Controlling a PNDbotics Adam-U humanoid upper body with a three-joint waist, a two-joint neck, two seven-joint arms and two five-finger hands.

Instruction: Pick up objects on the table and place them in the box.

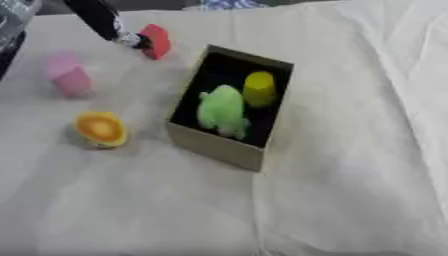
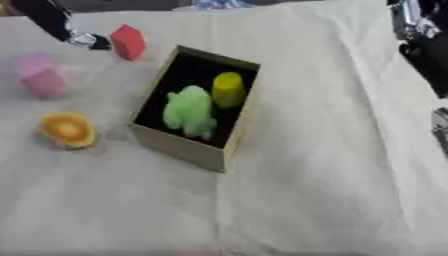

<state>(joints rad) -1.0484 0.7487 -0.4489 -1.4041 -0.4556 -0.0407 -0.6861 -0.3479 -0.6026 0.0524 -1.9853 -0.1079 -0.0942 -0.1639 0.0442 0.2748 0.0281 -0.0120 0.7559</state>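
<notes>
At the far left of the surface [image 1: 350,190], the left hand [image 1: 133,40] is coming in from the upper-left corner on a black arm and is not touching the red block [image 1: 157,41]. Whether the fingers are curling or open, cannot tell; too blurred. Red block is sitting tilted, just beyond the box's [image 1: 219,147] far corner, apart from it.

Right hand [image 2: 420,30] is showing only as dark and silver parts at the right edge of the right eye view; finger state cannot tell.

Box is cardboard, rectangular, open-topped, dark inside, already holding a green soft-looking toy [image 1: 220,110] and a yellow cylinder-like piece [image 1: 259,88] beside it. Pink block [image 1: 68,75] and an orange-yellow bowl-shaped thing [image 1: 101,129] are lying on the surface left of the box, well apart from each other.

Handling judgement: red block is looking light, stiff, with flat faces and rounded corners, probably foam or plastic; not fragile. Best hold is likely across two opposite flat faces, thumb against fingers. The white cloth covering is wrinkling, so the block may be sliding or tipping if nudged. Space in the box is remaining near the front and right side.
</notes>
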